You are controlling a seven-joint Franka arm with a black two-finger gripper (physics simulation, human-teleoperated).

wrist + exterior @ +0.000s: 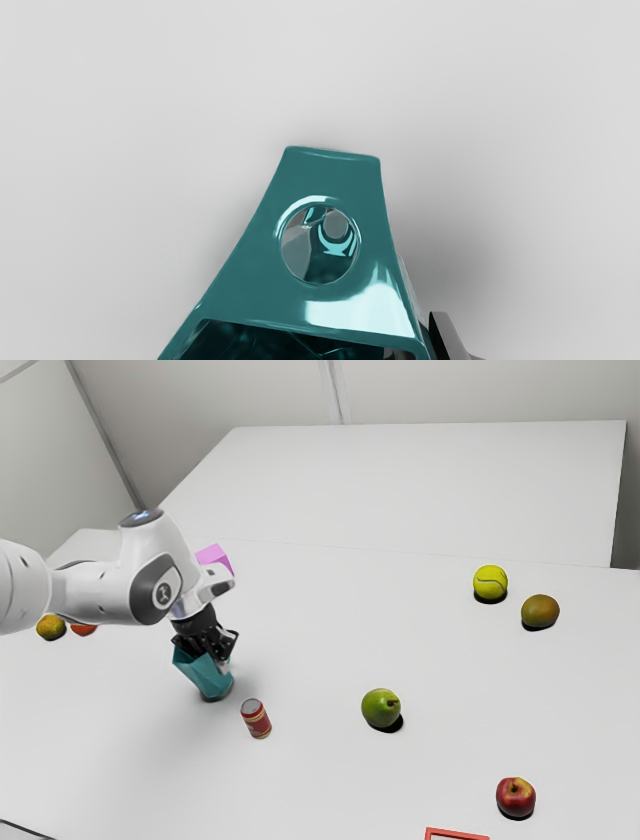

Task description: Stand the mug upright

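Well, glossy teal mug (285, 295), flared, tilted, fingers (222, 664) clamping it

A white desk (310, 790), and what a spread! Yellow tennis ball (490, 581) near a brown-green fruit (540, 610) towards the exterior view's right, red apple (516, 796) nearer the camera, green pear (380, 707) mid-field, small red jar (256, 718) upright! Over on the exterior view's left, a yellowish fruit (50, 626) right beside something orange-red (84, 629)!

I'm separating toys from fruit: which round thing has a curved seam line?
The yellow tennis ball, just to the exterior view's left of the brownish mango. Neither the mango nor the green pear shows such a line.
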